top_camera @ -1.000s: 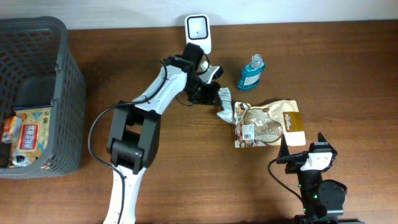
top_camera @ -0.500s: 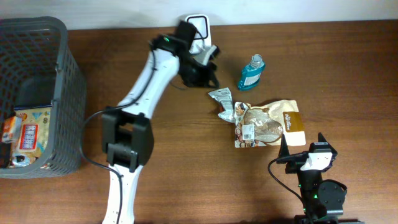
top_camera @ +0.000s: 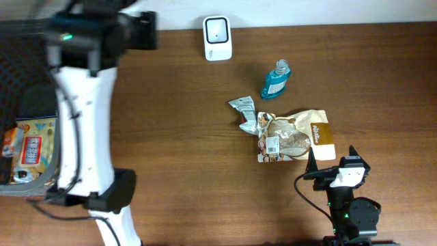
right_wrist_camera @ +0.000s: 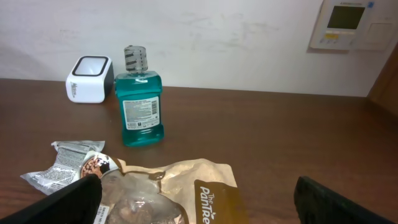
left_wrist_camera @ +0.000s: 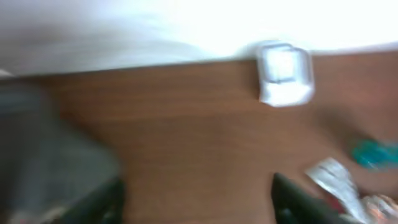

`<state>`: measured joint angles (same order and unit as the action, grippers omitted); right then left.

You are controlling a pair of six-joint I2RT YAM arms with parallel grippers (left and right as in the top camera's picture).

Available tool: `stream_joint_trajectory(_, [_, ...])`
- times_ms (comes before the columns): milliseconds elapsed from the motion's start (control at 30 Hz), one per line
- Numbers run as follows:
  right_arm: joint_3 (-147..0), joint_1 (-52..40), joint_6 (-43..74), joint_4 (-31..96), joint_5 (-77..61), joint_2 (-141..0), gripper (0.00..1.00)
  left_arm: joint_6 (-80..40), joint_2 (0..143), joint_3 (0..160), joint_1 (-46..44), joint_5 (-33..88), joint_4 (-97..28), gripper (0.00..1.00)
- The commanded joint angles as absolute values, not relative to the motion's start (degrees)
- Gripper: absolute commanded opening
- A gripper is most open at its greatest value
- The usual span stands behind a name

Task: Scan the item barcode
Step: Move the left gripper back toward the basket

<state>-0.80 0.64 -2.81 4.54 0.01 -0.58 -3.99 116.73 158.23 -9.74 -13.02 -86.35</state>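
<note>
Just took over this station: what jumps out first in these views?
The left arm, big and blurred, hangs over the grey basket at far left. Mid-table lie a silver packet and a brown snack bag, with a teal mouthwash bottle and the white scanner behind them.

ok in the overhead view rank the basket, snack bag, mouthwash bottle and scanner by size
1. basket, even though partly covered
2. snack bag
3. scanner and mouthwash bottle: these look about alike, so they are not ranked
</note>
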Motion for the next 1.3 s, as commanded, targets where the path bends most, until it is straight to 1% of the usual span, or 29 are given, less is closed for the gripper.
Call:
stream_joint_trajectory(0, [-0.3, 0.3, -2.8, 4.7, 0.5, -0.2, 0.98, -3.4, 117.0, 158.3, -3.4, -32.5, -86.2, 0.99])
stream_joint_trajectory(67, [-0.3, 0.3, -2.8, 4.7, 0.5, -0.2, 0.98, -3.4, 117.2, 158.3, 0.2, -33.8, -86.3, 0.99])
stream_joint_trajectory(233, [-0.3, 0.3, -2.8, 4.7, 0.5, -0.2, 0.98, -3.4, 117.3, 156.6, 10.6, -30.2, -86.7, 0.99])
stream_joint_trajectory(400, [-0.3, 0.3, -2.8, 4.7, 0.5, -0.2, 0.98, -3.4, 117.3, 152.2, 18.6, -27.6, -87.9, 1.00])
stream_joint_trajectory(467, [-0.3, 0.3, -2.8, 4.7, 0.5, -0.2, 0.98, -3.4, 117.3, 148.9, 20.8, -27.7, -87.2, 0.94])
stream_joint_trajectory(567, [-0.3, 0.3, -2.8, 4.7, 0.5, -0.2, 0.98, -3.4, 117.3, 143.7, 22.9, -27.7, -85.4, 0.93])
stream_joint_trajectory(733, [-0.3, 0.3, -2.8, 4.7, 0.5, -0.2, 0.98, -3.4, 117.3, 129.3, 26.5, -28.3, -80.5, 0.93])
stream_joint_trajectory(933, [-0.3, 0.3, -2.8, 4.7, 0.5, -0.2, 0.98, -2.9, 117.3, 114.1, 28.6, -28.3, -74.9, 0.84])
stream_joint_trajectory(1000, [-0.3, 0.3, -2.8, 4.7, 0.5, -0.2, 0.98, -2.9, 117.3, 108.5, 28.6, -27.2, -72.0, 0.84])
stream_joint_trajectory(1100, [-0.3, 0.3, -2.8, 4.7, 0.5, -0.2, 0.98, 3.7, 117.3, 101.5, 28.6, -20.8, -67.4, 0.86])
stream_joint_trajectory(1167, [-0.3, 0.3, -2.8, 4.7, 0.5, -0.2, 0.98, 4.9, 117.3, 98.1, 28.6, -20.4, -65.4, 0.86])
stream_joint_trajectory(1267, [-0.3, 0.3, -2.8, 4.7, 0.5, -0.2, 0.98, 4.9, 117.3, 93.1, 28.6, -20.8, -61.5, 0.89])
